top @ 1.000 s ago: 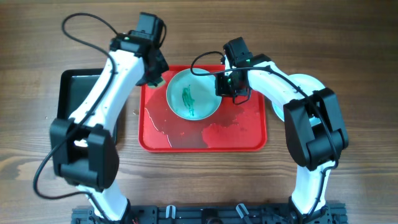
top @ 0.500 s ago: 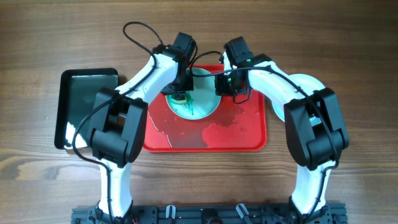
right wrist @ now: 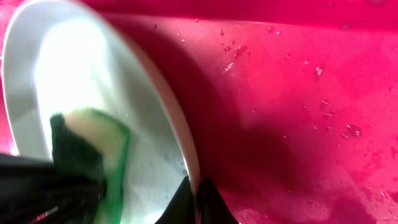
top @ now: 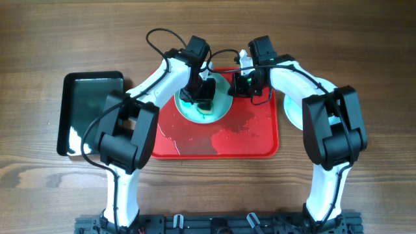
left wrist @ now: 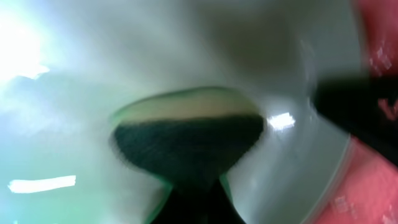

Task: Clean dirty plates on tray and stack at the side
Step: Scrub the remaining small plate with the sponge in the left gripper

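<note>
Left pincer (top: pixel 203 96), clamped on sponge (right wrist: pixel 93 144), moved from plate (right wrist: pixel 62 68) left side to centre, right pincer (right wrist: pixel 198 198) pinching its rim, plate tilted in red tray (top: pixel 227 140).

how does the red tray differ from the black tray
The red tray is larger and central; the black tray is smaller, on its left. The red tray carries a plate and looks wet; no plate shows on the black tray. Both are rectangular with rounded corners.

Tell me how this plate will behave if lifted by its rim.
Probably slippery: the red tray under the plate is beaded with water. Likely stiff: the right gripper pinches its rim with no visible bending. Held off-centre, it may swing.
</note>
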`<state>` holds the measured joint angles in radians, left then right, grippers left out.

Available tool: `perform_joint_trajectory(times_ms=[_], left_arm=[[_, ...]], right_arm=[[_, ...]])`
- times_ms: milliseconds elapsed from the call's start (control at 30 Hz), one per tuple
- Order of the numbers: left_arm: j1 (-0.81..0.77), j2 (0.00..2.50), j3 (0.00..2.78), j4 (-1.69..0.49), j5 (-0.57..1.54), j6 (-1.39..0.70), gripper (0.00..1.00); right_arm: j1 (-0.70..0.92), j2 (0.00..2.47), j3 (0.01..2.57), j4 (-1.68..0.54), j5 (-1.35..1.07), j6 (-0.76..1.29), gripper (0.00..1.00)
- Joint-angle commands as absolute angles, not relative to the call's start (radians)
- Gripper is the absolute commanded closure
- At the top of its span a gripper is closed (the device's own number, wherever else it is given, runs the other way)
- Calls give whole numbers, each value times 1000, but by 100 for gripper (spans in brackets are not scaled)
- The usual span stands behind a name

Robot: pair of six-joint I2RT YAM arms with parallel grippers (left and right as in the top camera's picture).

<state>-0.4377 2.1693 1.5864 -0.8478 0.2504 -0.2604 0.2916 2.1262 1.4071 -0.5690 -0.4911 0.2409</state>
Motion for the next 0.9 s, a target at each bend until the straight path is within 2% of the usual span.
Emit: perform_joint_trajectory(times_ms=[0,67,167,400,467,633,733,867], left_arm=[[-445,2199,1580,-826,-321,-601,96],[-444,2199,1580,-826,-477,-653,96],[-447,2199,1580,-856,-426,-656,96],[-448,2199,1580,-995,440,-113,96],[-448,2199,1580,-996,523,-74,96],[-448,2199,1580,-805,489,-159,96],[-448,2199,1580,-691,277,-307,96],[-448,2199,1580,-665,-149,-462,96]], right_arm=[[305,2162,1398,-569,-540,239,96],[305,2162,1398,-569,-540,238,96],[305,2162,1398,-569,-540,239,96],[305,2162,1398,-568,-539,239,96],[305,2162,1398,-568,-540,239,96],[305,2162,1398,-569,-540,239,96],[305,2162,1398,-570,-540,239,96],[305,2162,1398,-570,-539,239,96]])
